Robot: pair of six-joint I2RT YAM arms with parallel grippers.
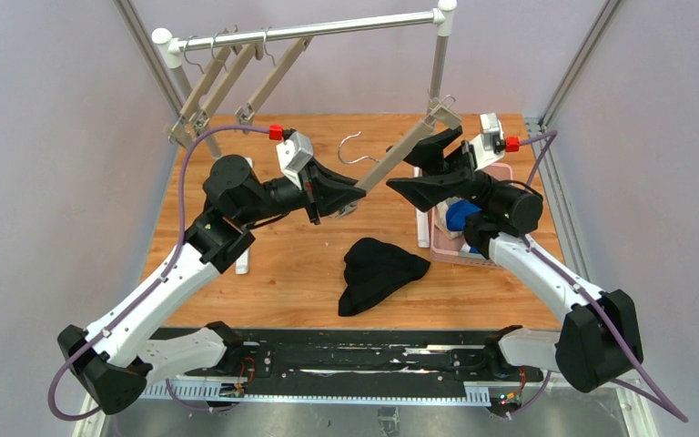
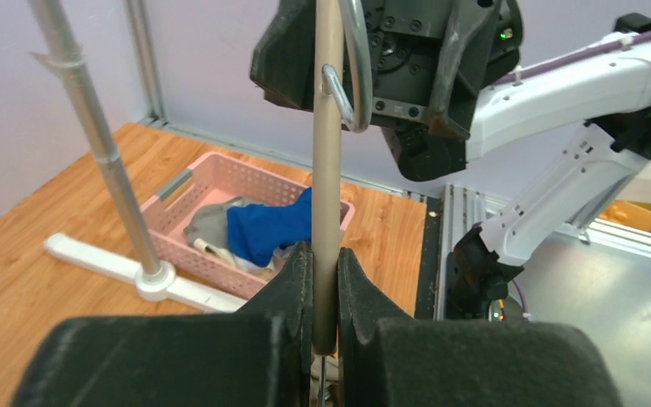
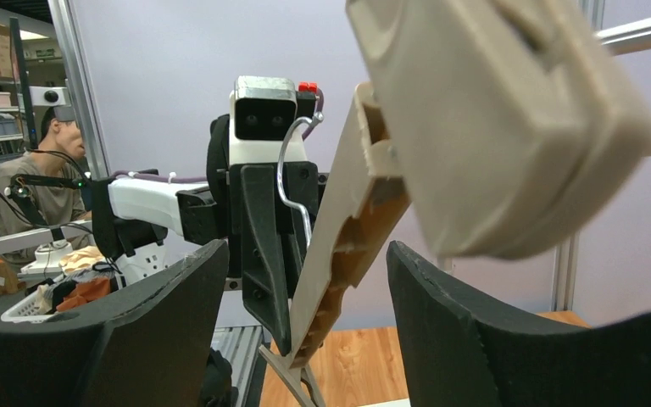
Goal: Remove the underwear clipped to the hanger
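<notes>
A beige clip hanger is held slanted above the table, with no cloth on it. My left gripper is shut on its lower end; the left wrist view shows the bar pinched between the jaws. My right gripper is open around the upper part of the bar, just below the end clip. The black underwear lies loose on the table. The blue underwear and the grey underwear lie in the pink basket.
A metal rack rail crosses the back and carries three empty beige hangers at its left. The rack's right post and white foot stand beside the basket. Frame posts edge the table.
</notes>
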